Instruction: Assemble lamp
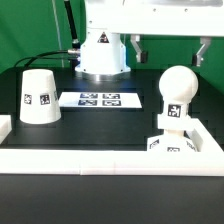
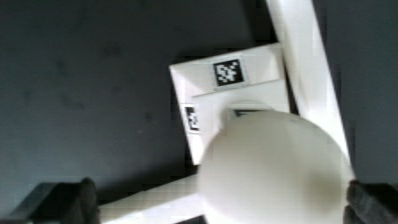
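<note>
my worry is tipping the bulb (image 2: 267, 168) if i close off-centre, since it stands on the base (image 2: 231, 90) below the fingers (image 2: 210, 203). they're spread wide, one each side of it, touching nothing i can see. the shade (image 1: 38, 97) sits well apart on the desk (image 1: 80, 130).

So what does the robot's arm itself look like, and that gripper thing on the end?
The big glossy white robot arm has rounded plastic shells and a silver band. A black cable runs beside it. The gripper has two dark, blocky fingers.
</note>
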Robot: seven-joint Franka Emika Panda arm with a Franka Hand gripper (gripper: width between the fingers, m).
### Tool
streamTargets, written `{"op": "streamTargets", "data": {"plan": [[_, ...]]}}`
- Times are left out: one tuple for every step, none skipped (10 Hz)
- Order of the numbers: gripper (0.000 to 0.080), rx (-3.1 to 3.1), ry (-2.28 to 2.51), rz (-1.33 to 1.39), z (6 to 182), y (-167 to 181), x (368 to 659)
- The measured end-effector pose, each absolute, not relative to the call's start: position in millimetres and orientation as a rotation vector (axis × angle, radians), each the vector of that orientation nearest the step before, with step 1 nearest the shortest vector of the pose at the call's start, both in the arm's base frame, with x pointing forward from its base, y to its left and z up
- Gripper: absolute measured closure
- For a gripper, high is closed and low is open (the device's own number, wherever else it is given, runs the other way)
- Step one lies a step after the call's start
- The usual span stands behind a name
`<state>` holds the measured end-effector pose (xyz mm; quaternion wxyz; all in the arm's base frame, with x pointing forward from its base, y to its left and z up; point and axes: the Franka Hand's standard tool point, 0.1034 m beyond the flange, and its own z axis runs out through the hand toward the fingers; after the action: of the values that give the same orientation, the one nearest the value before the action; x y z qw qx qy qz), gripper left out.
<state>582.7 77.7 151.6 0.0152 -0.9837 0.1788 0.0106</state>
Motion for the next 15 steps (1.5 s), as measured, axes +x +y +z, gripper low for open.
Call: {"op": "streamTargets", "data": {"plan": [[0.0101, -3.061, 0.554, 0.033, 150.5, 79, 583], [0.0101, -3.062, 0.552, 0.034, 150.1, 80, 583], [0.0101, -3.062, 0.552, 0.034, 149.9, 80, 583], [0.0101, -3.062, 0.552, 0.035, 149.6, 80, 583], [0.0101, -3.063, 0.551, 0.035, 149.5, 80, 583], [0.0101, -3.068, 0.525, 0.032, 148.3, 81, 583], [0.0101, -3.080, 0.441, 0.028, 144.2, 83, 580], [0.0101, -3.093, 0.339, 0.028, 144.0, 79, 574], [0.0101, -3.096, 0.256, 0.027, 144.8, 71, 565], [0.0101, -3.091, 0.241, 0.040, 143.8, 61, 553], [0.0101, -3.091, 0.250, 0.038, 143.9, 58, 546], [0.0101, -3.091, 0.248, 0.038, 143.4, 57, 546], [0.0101, -3.093, 0.247, 0.039, 142.6, 51, 547], [0.0101, -3.096, 0.251, 0.039, 142.4, 42, 547], [0.0101, -3.097, 0.260, 0.038, 142.3, 35, 548]]}}
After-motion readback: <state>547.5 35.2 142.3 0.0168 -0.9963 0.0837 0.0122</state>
